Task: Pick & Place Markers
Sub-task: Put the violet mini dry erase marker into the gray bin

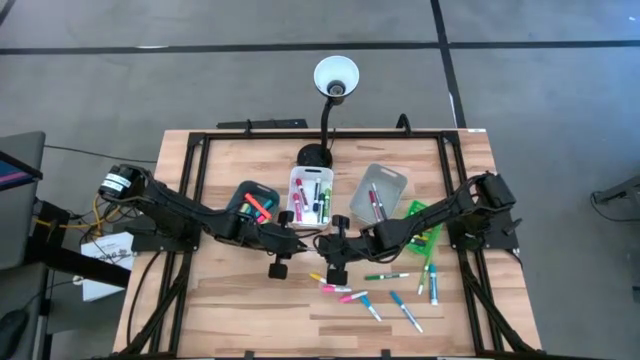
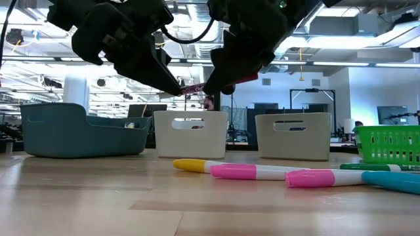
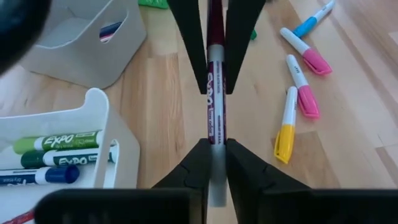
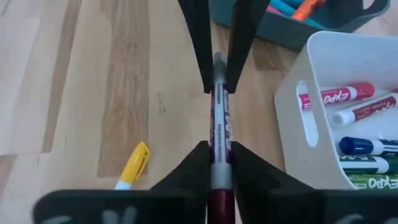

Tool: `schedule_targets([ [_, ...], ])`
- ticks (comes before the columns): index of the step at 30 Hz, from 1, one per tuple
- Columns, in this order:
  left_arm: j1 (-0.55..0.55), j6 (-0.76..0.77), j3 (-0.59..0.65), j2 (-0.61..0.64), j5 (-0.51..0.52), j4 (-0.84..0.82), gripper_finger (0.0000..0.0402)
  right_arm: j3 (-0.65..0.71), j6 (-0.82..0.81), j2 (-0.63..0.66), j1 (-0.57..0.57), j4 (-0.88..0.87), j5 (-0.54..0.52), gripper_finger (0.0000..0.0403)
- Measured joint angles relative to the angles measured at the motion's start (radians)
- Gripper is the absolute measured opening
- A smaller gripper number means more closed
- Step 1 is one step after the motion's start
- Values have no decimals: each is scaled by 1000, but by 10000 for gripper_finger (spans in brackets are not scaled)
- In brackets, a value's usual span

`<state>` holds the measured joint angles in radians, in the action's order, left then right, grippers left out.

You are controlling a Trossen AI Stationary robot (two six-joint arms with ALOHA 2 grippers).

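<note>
Right now both arms meet above the middle of the table, passing one dark red marker (image 3: 215,93) between them in mid-air, just in front of the white bin (image 1: 311,195). The left gripper (image 3: 214,149) is clamped on the white-barrelled end, and the right gripper (image 4: 221,152) is pinched on the dark red cap end, so the marker bridges the two, lying straight along the line between their fingertips. Each wrist view shows its own fingers tight against the barrel and the other arm's fingers closed on it farther along.

To do this handover well, I'd say one side should let go fully before either arm pulls away, otherwise the cap may come off or the marker twist. The receiving grip looks centred, which helps.

Other markers (image 1: 355,296) lie loose on the wood below, well apart from the jaws, and more sit in the teal bin (image 1: 256,203) and the grey bin (image 1: 382,190).
</note>
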<state>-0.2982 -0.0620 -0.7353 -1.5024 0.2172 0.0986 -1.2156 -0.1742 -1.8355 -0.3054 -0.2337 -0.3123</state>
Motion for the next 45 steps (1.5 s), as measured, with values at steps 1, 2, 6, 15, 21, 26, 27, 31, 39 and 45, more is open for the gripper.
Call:
schedule_targets([
  [1, 0, 0, 0, 0, 0, 0, 41, 0, -1, 0, 0, 0, -1, 40],
  [2, 1, -1, 0, 0, 0, 0, 42, 0, -1, 0, 0, 1, -2, 31],
  [6, 11, -8, 0, 0, -4, -1, 52, 0, -1, 0, 0, 1, -3, 28],
  [15, 52, -30, 0, 0, 65, 10, 113, 0, -95, 5, 1, -58, -77, 38],
  [21, 54, -84, 0, 13, 260, 17, 145, 0, -294, 85, 5, -268, -162, 29],
  [26, 50, -82, -2, 28, 249, 38, 154, 0, -523, 210, 7, -526, -322, 42],
  [27, 48, -82, -2, 30, 245, 37, 154, -1, -588, 235, 11, -596, -359, 44],
  [31, 42, -66, -2, 31, 198, 45, 152, -1, -867, 307, 41, -856, -395, 36],
  [39, 31, -35, -2, 31, -43, 97, 148, 42, -1010, 285, 157, -964, -272, 42],
  [45, 4, -30, -2, 30, -59, 122, 139, 78, -901, 174, 264, -901, -156, 32],
])
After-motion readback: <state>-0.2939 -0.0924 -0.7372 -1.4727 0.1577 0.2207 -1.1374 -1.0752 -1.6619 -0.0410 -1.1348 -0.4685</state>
